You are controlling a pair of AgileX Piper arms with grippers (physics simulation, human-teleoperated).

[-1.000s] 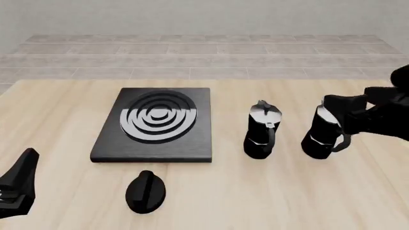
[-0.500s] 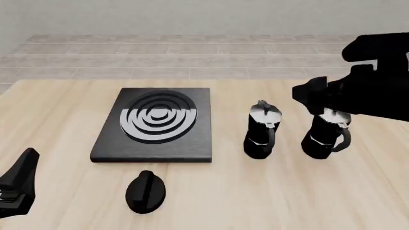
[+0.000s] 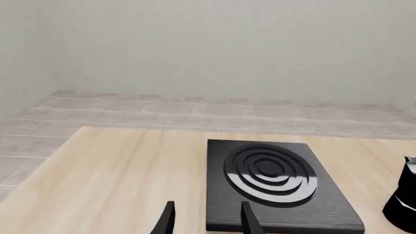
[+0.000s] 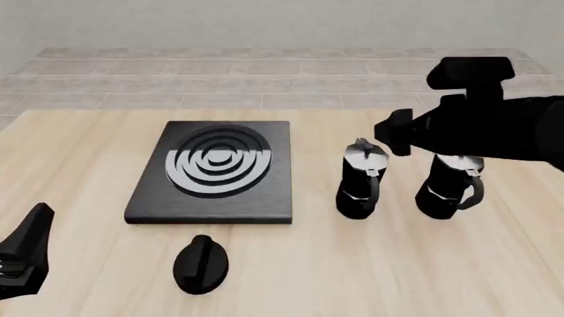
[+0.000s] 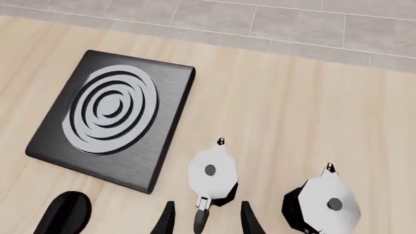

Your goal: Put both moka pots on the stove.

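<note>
Two black moka pots with silvery lids stand on the table right of the stove (image 4: 211,172), the left pot (image 4: 361,179) and the right pot (image 4: 450,188). My right gripper (image 4: 392,135) hovers open above them, holding nothing. In the right wrist view the gripper (image 5: 205,205) has its open fingers (image 5: 167,218) either side of the left pot (image 5: 211,175), seen from above, with the right pot (image 5: 325,207) and the stove (image 5: 110,117) beside it. My left gripper (image 4: 26,254) is low at the near left, open and empty (image 3: 206,210), facing the stove (image 3: 273,180).
A flat black round knob (image 4: 201,264) lies on the table in front of the stove, and also shows in the right wrist view (image 5: 65,214). One pot (image 3: 403,207) shows at the edge of the left wrist view. Grey tiled floor lies beyond the table's far edge.
My right arm has risen from beside the right pot and moved left, now above both pots. The pots, stove and left arm have not moved.
</note>
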